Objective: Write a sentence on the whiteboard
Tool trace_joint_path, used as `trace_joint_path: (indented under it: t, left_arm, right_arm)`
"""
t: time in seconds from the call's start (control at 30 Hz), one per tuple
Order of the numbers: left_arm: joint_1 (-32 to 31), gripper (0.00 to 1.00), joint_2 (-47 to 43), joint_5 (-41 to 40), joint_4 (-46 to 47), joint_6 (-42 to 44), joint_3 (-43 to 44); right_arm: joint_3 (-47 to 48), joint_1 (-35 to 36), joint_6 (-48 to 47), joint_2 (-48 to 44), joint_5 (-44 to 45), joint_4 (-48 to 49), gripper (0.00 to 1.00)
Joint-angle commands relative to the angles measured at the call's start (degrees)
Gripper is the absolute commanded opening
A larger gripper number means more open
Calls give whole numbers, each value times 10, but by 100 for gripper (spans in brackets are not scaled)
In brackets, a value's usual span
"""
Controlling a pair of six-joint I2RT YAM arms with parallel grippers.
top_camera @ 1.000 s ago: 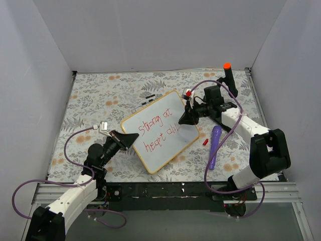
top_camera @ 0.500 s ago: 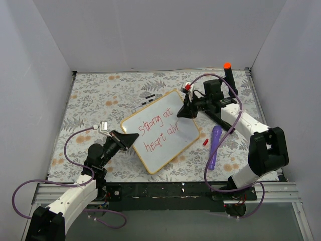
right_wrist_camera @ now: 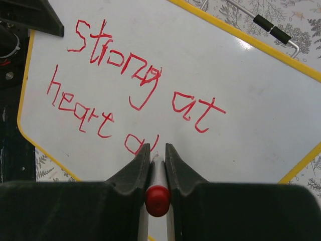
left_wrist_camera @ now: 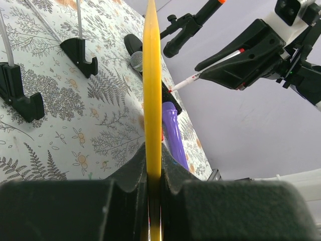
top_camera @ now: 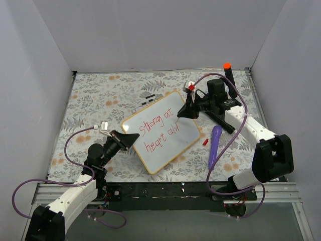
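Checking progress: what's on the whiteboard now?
On the whiteboard: red words reading roughly "Strong at heart al". The right gripper's marker sits over the last letters; its fingers cover anything written beneath.

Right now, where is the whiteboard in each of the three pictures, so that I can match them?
Top external: the whiteboard sits at an angle in the middle of the picture.
Left wrist: only its yellow edge shows, upright at the centre, clamped in the left jaws.
Right wrist: its white face fills most of the picture.
Shared landmark: the black-footed wire stand beside the board.
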Motion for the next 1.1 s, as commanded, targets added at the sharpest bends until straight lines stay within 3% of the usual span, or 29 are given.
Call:
trace_joint_path:
  t: [0.0, 1.07]
  left_arm:
    - [-1, 0, -7, 0, 116, -30, -41]
    - [-1, 0, -22, 1, 109, -30, -38]
  right_arm:
    - [-4, -3, -4, -10, -20, 1, 1]
    - [-18, -1, -3, 30, -1, 3, 1]
